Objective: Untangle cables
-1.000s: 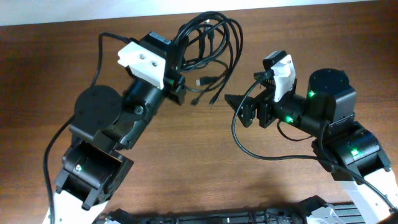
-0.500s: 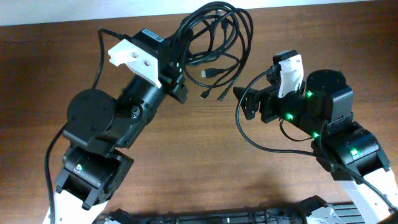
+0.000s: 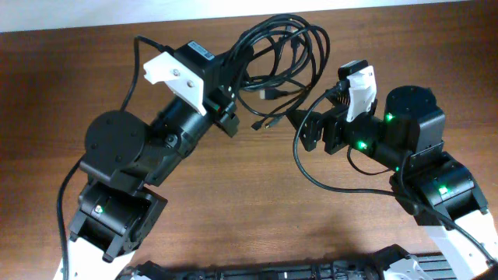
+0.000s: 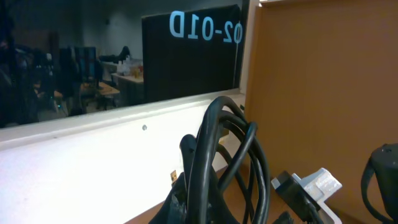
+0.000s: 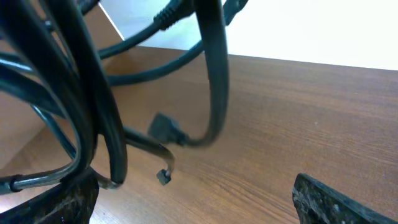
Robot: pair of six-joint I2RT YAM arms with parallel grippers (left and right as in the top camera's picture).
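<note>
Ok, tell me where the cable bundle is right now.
Overhead view: the cables are near the far edge of the table, gripped by the left gripper, with the open right gripper close on their other side.

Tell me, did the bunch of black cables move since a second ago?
Yes. The cables moved right along the far edge of the table, carried by the left pincer.

The cables (image 3: 282, 54), thin black cords (small plugs dangling loose), bunch in tangled overlapping loops above the table's (image 3: 233, 194) far edge.
</note>
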